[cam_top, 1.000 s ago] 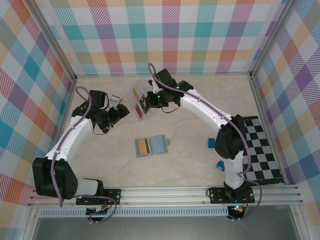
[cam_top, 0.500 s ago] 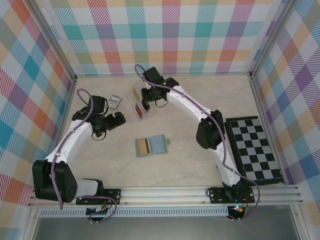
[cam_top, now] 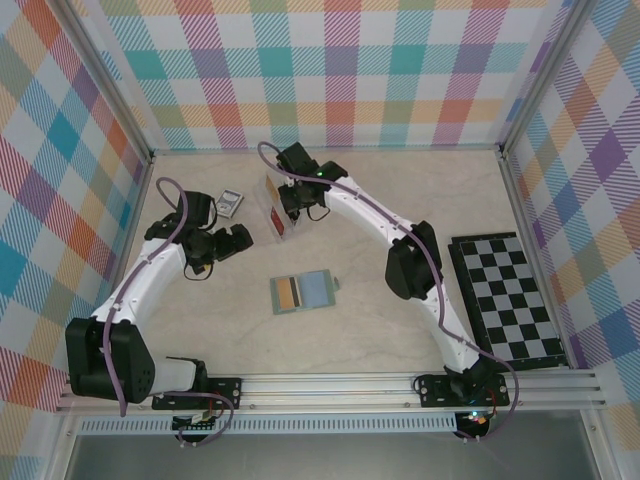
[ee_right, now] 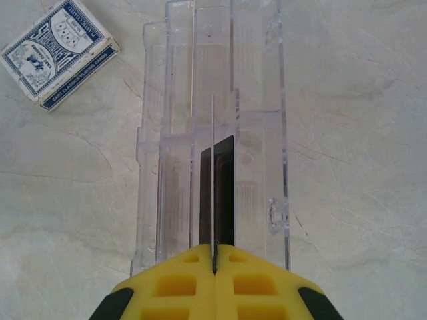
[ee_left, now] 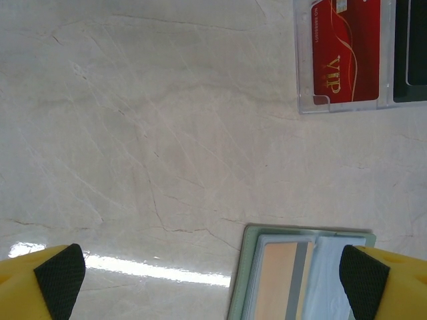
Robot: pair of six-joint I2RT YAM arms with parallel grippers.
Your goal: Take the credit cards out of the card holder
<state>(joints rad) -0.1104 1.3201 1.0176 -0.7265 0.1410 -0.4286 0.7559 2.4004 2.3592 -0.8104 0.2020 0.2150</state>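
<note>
The left gripper gaped wide on nothing, its yellow fingers black-padded, over the veined pale table. At lower centre the soft sage-green card holder lay folded open, with a flat tan credit card in its pocket. The right gripper pinched a thin rigid card edge-on above the clear plastic tray.

card holder cut by bottom edge, red card cropped, edge-on card, face unseen

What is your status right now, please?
Left gripper open, near card holder. Right gripper shut on thin card, edge-on over clear tray. Tan card in holder's pocket. Nothing blocking it.
</note>
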